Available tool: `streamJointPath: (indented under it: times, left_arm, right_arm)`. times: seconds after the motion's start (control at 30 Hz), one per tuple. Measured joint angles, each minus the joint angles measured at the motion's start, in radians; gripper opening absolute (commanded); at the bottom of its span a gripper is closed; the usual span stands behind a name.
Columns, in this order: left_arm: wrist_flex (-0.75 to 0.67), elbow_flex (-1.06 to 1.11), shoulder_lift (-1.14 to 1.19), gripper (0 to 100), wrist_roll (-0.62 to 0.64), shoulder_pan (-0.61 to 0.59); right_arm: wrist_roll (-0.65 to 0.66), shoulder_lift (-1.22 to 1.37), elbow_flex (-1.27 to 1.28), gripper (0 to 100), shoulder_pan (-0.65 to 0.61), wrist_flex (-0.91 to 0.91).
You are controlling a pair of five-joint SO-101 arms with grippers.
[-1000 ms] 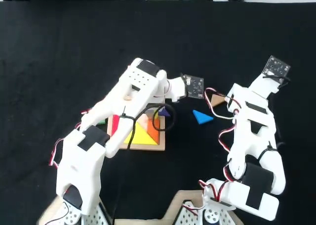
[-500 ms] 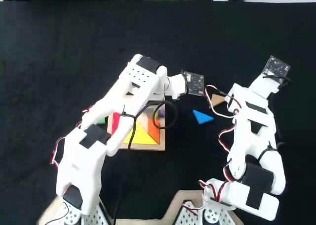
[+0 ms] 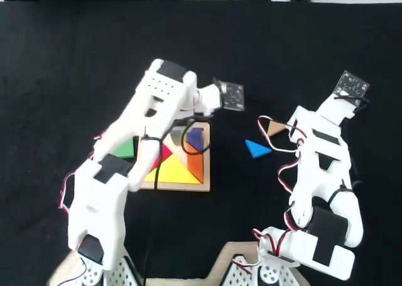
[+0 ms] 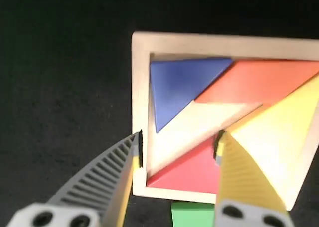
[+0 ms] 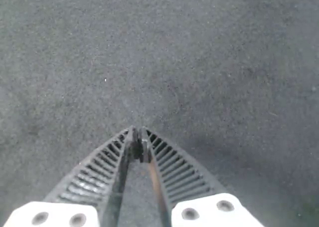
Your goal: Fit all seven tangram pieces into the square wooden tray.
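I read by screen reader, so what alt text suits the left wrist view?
Open left gripper over the wooden tray, which holds a blue triangle, orange piece, yellow triangle and red triangle around a bare gap. A green piece lies outside it.

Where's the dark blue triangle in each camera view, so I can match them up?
High view: dark blue triangle in the tray's top-right corner.
Left wrist view: upper centre, in a tray corner.
Right wrist view: faces black cloth, away from the tray.
Shared landmark: the orange piece alongside it.
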Motion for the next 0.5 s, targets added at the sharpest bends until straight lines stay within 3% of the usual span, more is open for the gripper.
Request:
streamJointPath:
  times: [0.5]
  left_arm:
    - [-0.094,-0.035,0.149,23,0.032,-0.012]
  right_arm:
    - [0.0,0.0,0.0,1.2,-0.017,0.0]
